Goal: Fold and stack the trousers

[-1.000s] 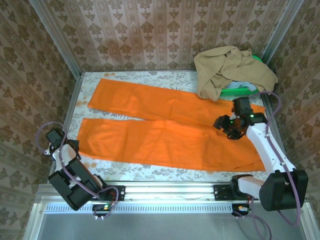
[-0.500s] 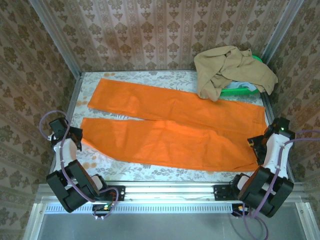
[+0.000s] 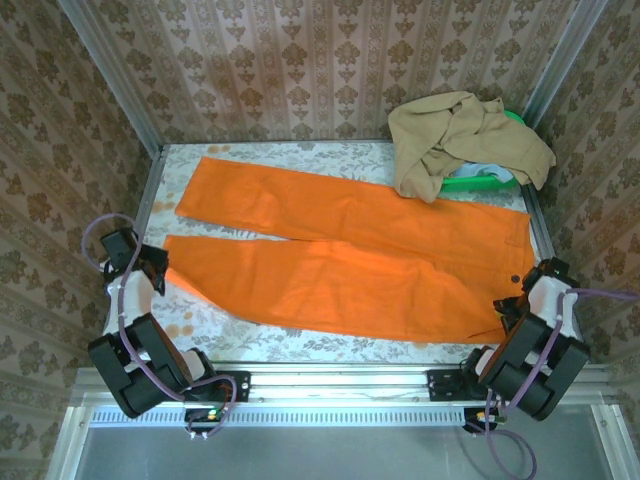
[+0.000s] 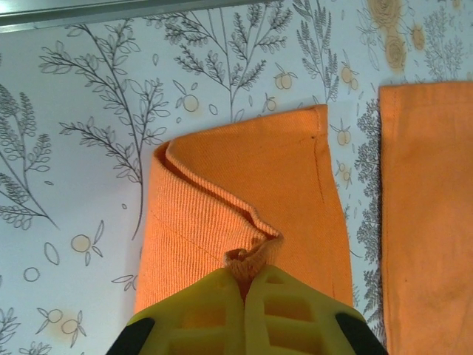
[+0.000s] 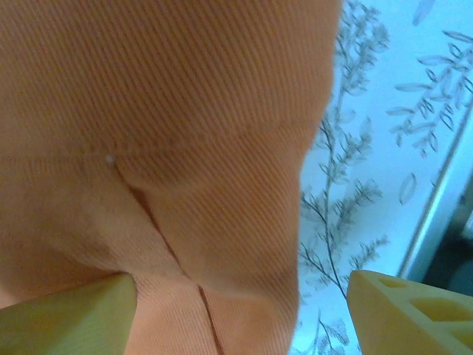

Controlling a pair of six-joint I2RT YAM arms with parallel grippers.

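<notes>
The orange trousers (image 3: 350,250) lie flat across the table, legs pointing left and waist at the right. My left gripper (image 3: 152,266) is at the end of the near leg. In the left wrist view its yellow fingers (image 4: 214,310) are shut on a pinched-up fold of the cuff (image 4: 251,260), and the cuff edge curls up beside them. My right gripper (image 3: 520,297) is low at the near right corner of the waist. Its fingers (image 5: 414,310) stand wide apart, open, with the waist corner (image 5: 222,222) lying between them.
A tan garment (image 3: 465,140) is heaped over a green basket (image 3: 470,183) at the back right corner. The floral tablecloth (image 3: 300,345) shows along the near edge, ahead of the metal rail (image 3: 340,385). Wallpapered walls close in on three sides.
The right arm has swung from above the middle of the waist down to its near right corner. The left arm has lifted the near corner of the near leg's cuff and moved it toward the back.
</notes>
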